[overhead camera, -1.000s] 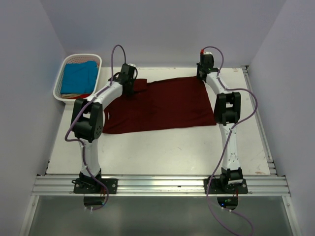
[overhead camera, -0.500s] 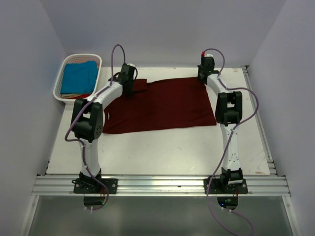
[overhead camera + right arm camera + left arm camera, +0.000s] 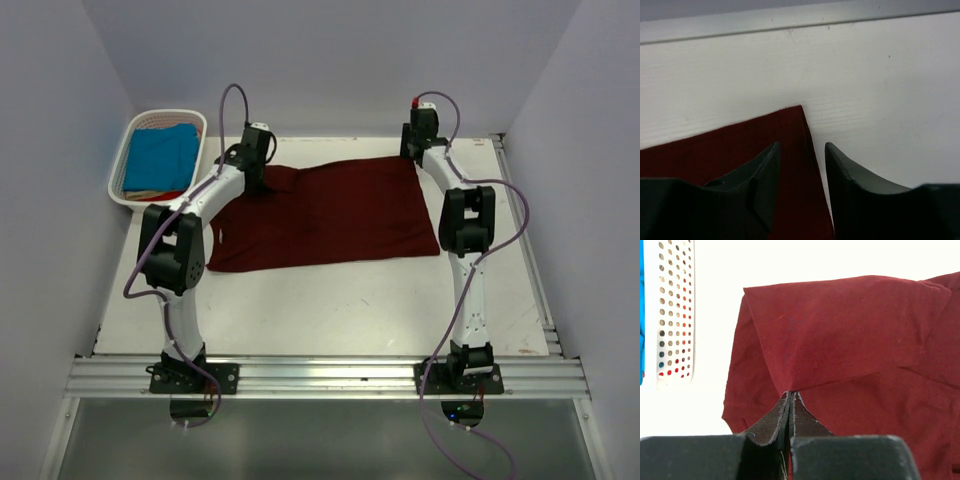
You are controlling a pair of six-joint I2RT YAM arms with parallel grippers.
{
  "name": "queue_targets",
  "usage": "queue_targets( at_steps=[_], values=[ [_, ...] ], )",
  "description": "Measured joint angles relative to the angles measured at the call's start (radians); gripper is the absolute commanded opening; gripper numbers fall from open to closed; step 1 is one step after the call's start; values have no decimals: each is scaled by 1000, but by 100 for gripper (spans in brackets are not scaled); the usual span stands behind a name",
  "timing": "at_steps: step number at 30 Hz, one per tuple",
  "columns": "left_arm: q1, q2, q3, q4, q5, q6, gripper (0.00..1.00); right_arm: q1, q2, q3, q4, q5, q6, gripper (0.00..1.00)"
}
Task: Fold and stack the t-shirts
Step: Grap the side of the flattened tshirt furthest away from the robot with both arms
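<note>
The dark maroon t-shirt (image 3: 330, 215) lies spread across the back half of the white table (image 3: 330, 300). My left gripper (image 3: 260, 183) is at its far left corner, shut on a pinch of the maroon cloth (image 3: 840, 335), which rises in a tent from the jaw tips (image 3: 790, 392). My right gripper (image 3: 802, 147) is open at the far right corner. Its fingers straddle the shirt's edge (image 3: 790, 130), which lies flat on the table. The turquoise t-shirt (image 3: 162, 155) lies in the white basket (image 3: 118, 170) at the back left.
The basket's perforated wall (image 3: 675, 315) stands just left of my left gripper. A raised table rim (image 3: 800, 17) runs close behind the right gripper. Grey walls enclose the table on three sides. A metal rail (image 3: 330, 375) carries the arm bases at the near edge.
My right gripper has opened and let go of the shirt's far right corner. The left arm has shifted slightly, still holding the cloth.
</note>
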Motion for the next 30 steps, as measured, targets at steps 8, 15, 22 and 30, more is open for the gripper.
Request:
queue_targets(
  at_steps=[8,15,22,30],
  values=[
    [0,-1,0,-3,1,0,0,0,58,188,-18,-21,13,48],
    [0,-1,0,-4,3,0,0,-5,131,216,-43,-30,38,47],
    [0,-1,0,-4,11,0,0,-14,163,219,-66,-40,56,43],
    [0,-1,0,-5,23,0,0,-20,181,248,-74,-57,93,0]
  ],
)
